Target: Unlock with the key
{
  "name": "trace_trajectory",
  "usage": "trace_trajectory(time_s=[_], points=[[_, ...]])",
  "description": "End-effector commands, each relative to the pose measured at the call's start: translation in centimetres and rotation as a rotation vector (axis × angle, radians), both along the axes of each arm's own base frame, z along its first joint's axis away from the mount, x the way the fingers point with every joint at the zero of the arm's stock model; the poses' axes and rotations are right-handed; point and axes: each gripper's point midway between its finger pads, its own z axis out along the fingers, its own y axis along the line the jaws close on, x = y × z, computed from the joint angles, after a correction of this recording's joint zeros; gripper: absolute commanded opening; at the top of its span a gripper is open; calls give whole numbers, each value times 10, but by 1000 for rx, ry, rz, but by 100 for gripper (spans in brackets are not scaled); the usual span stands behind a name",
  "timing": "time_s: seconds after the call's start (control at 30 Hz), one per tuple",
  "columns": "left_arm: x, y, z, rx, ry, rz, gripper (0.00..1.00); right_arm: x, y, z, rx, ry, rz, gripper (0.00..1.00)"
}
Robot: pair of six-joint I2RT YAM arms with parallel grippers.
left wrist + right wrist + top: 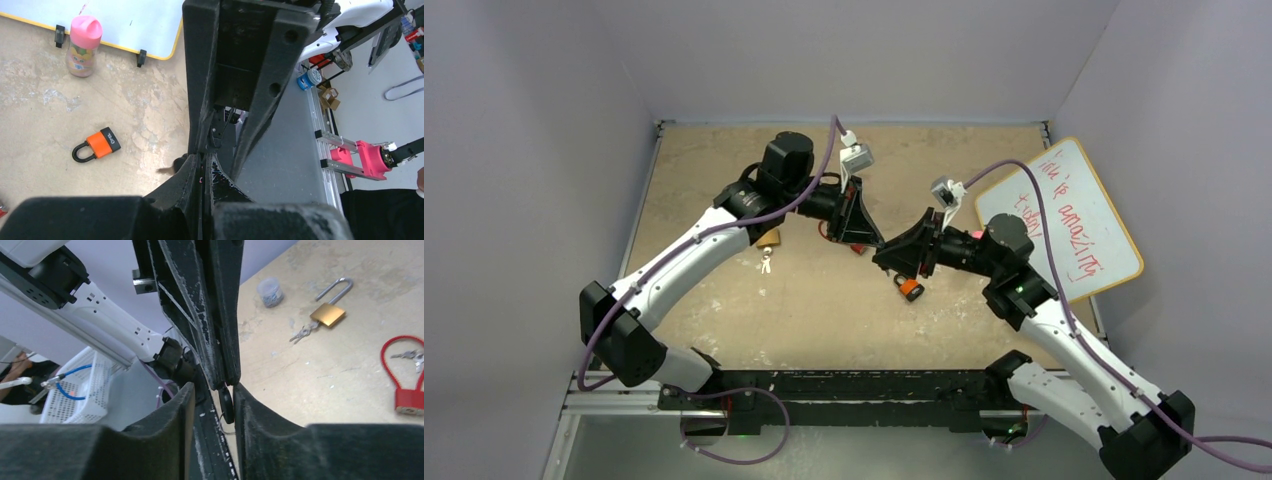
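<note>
My left gripper point(872, 241) is shut on a key with a black head point(226, 402). In the right wrist view its closed fingers come down from the top, and the key head hangs below their tips. My right gripper point(214, 386) is open, with one finger on each side of the key head, and meets the left gripper tip to tip above the table's middle point(887, 256). In the left wrist view the left gripper point(204, 172) shows its jaws pressed together. An orange padlock point(910, 289) lies flat on the table just below the grippers and also shows in the left wrist view point(100, 145).
A brass padlock point(327, 314) with a bunch of keys point(302, 331) lies under the left forearm point(769, 238). A red cable lock point(410, 397), a small jar point(270, 291), a pink-capped bottle point(82, 45) and a whiteboard point(1064, 215) at the right are also on the table.
</note>
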Motion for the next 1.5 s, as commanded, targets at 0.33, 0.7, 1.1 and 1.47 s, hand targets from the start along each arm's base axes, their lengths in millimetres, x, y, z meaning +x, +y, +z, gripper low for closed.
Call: trace_trajectory(time_s=[0.33, 0.7, 1.1, 1.47], points=[[-6, 6, 42, -87, -155, -19, 0, -12, 5, 9, 32, -6, 76, 0], [-4, 9, 40, -80, -161, 5, 0, -7, 4, 7, 48, 30, 40, 2], [52, 25, 26, 46, -102, 345, 62, 28, -13, -32, -68, 90, -204, 0], [92, 37, -79, 269, 304, 782, 76, 88, -139, -130, -469, 349, -1045, 0]])
